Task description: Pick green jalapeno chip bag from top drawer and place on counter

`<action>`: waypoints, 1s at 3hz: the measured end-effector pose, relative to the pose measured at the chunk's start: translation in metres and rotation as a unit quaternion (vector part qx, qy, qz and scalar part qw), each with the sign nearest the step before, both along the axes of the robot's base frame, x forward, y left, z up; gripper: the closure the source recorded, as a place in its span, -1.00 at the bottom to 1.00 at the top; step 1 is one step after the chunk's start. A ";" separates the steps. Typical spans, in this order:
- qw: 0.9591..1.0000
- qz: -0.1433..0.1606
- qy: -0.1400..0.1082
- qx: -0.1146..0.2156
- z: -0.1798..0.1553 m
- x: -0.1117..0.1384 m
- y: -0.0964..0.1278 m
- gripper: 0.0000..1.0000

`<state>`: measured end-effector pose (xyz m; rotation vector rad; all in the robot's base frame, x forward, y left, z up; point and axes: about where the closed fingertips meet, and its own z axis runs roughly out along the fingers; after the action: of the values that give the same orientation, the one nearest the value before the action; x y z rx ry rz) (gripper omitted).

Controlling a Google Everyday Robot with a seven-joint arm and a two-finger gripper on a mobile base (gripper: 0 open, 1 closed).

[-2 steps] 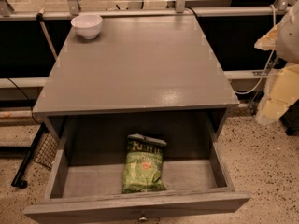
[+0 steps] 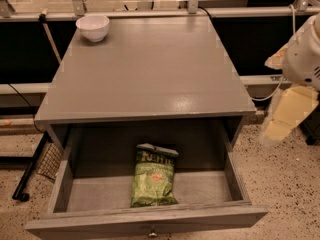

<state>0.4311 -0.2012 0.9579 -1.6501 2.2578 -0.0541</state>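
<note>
The green jalapeno chip bag (image 2: 154,179) lies flat in the middle of the open top drawer (image 2: 145,221), its dark top band toward the back. The drawer is pulled out below the counter (image 2: 150,69), the grey cabinet top. My gripper (image 2: 282,119), a cream-coloured part under the white arm (image 2: 305,59), hangs at the right edge of the view. It is beside the cabinet's right side, apart from the bag, and holds nothing that I can see.
A white bowl (image 2: 93,27) stands at the counter's back left corner. A metal rail (image 2: 150,11) and dark panels run behind the cabinet. A black stand with a mesh piece (image 2: 47,161) leans at the cabinet's left on the speckled floor.
The gripper has shifted slightly down and to the left, toward the cabinet's right side. The bag, drawer and bowl have not moved.
</note>
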 end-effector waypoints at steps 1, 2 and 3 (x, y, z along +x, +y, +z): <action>0.998 -0.045 0.021 0.030 -0.034 -0.010 0.022 -1.00; 0.992 -0.102 0.049 0.057 -0.074 -0.016 0.049 -1.00; 0.979 -0.150 0.089 0.109 -0.117 -0.015 0.079 -1.00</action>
<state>0.4160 -0.1221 0.8405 -1.2388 2.5249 0.2679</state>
